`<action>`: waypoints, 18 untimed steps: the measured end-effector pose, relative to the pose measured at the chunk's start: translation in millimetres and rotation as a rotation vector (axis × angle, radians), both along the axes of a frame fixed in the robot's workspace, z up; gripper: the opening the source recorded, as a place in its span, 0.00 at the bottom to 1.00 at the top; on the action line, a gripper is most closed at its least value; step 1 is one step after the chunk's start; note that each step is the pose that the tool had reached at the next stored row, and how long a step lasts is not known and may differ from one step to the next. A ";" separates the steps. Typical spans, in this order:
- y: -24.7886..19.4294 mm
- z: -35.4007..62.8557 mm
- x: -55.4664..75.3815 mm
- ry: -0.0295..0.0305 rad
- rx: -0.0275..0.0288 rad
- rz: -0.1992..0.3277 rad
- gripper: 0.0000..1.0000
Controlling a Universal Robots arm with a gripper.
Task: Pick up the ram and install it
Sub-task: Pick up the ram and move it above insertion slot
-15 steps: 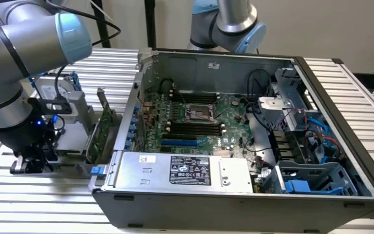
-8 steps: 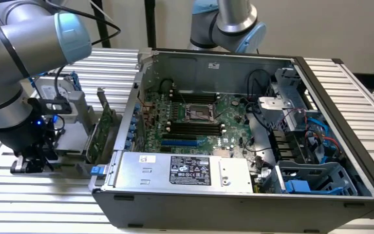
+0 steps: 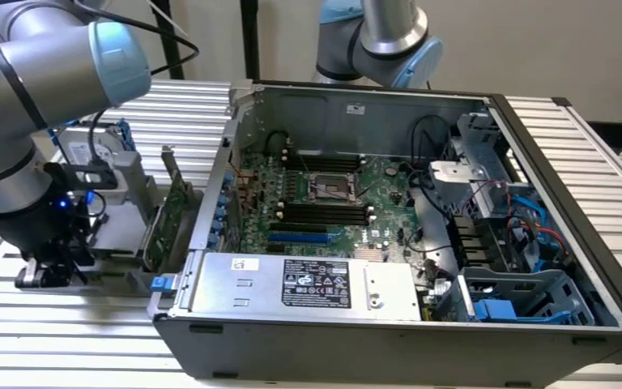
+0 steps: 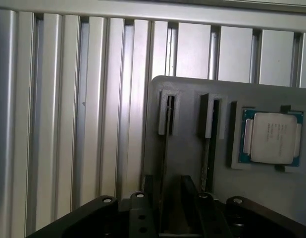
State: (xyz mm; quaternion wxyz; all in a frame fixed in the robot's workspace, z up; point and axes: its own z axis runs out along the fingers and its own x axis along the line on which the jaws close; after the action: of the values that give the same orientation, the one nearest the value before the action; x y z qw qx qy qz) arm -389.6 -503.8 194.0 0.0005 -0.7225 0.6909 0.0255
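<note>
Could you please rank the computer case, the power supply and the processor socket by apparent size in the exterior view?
Largest: computer case.
Next: power supply.
Smallest: processor socket, though it sits deeper in the case, farther from the camera.

This is a robotics lab or test workshop set up for computer assembly. The counter [image 3: 74, 332] is built from ribbed aluminium profiles, not household furniture. On it lies an open desktop computer case [image 3: 398, 344], its motherboard [image 3: 322, 198] and power supply [image 3: 311, 284] exposed among loose cables. A grey-and-blue industrial robot arm [image 3: 30, 97] stands at the exterior view's left, and a second robot arm [image 3: 381, 36] rises behind the case. The wall [image 3: 538, 49] is plain and bare. Beside the case, a grey fixture plate [image 4: 192, 163] presents parts in purpose-made seats: a processor chip [image 4: 272, 138] in a recess and a ram [image 4: 164, 148] on edge in a slot, under the black end effector [image 4: 168, 186].
</note>
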 end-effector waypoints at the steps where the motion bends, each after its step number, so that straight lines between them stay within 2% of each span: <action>1: 0.0 0.5 -0.1 0.0001 0.0000 0.000 1.00; 8: 0.0 1.9 -1.2 0.0003 -0.0002 0.005 1.00; 9: 0.1 1.8 -1.2 0.0001 -0.0001 0.005 0.00; 18: -0.9 1.8 -1.4 0.0001 0.0000 0.005 0.00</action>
State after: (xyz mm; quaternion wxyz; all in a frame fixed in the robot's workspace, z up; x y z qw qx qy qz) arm -390.9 -504.7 195.8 0.0004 -0.7242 0.6892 0.0255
